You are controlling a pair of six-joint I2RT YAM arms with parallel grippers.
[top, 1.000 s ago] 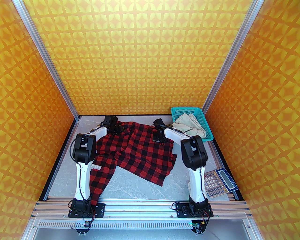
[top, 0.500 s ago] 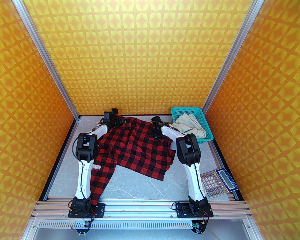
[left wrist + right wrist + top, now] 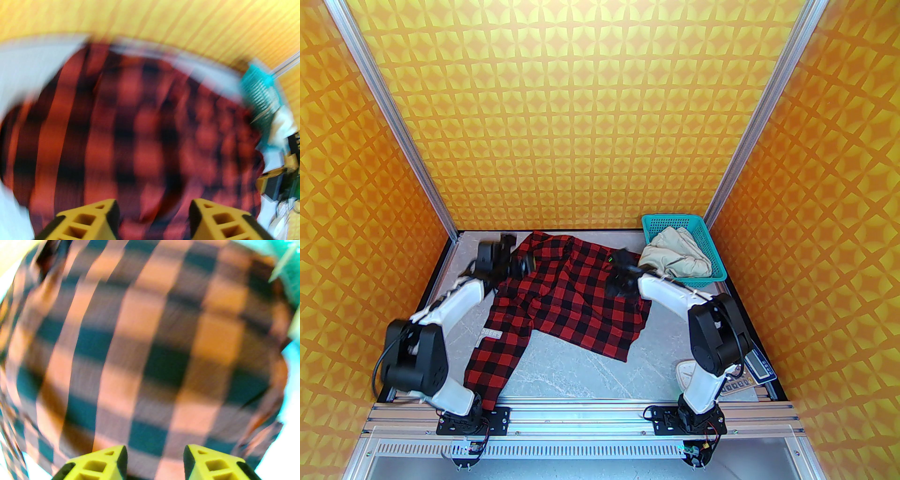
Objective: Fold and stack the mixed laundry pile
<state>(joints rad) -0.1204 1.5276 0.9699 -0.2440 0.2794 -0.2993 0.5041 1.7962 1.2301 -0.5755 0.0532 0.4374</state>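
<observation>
The red-and-black checked shirt (image 3: 576, 300) lies spread on the grey table, one sleeve (image 3: 494, 365) running to the front edge, with a white lettered patch (image 3: 490, 333) on it. My left gripper (image 3: 524, 265) hovers at the shirt's far left corner. In the blurred left wrist view the left gripper (image 3: 153, 211) is open with only shirt cloth (image 3: 140, 131) beyond it. My right gripper (image 3: 621, 281) is over the shirt's far right part. Here too the right gripper (image 3: 154, 455) is open above the checked fabric (image 3: 150, 352). The cream trousers (image 3: 675, 257) sit bunched in the basket.
The teal mesh basket (image 3: 670, 218) stands at the back right corner. A calculator (image 3: 757, 368) lies at the front right, partly behind the right arm, beside a white object (image 3: 685, 374). Orange patterned walls enclose the table on three sides.
The left gripper opened and let go of the shirt's far edge. The left arm swung out to the left and the right arm's elbow swung right. The shirt now lies flat.
</observation>
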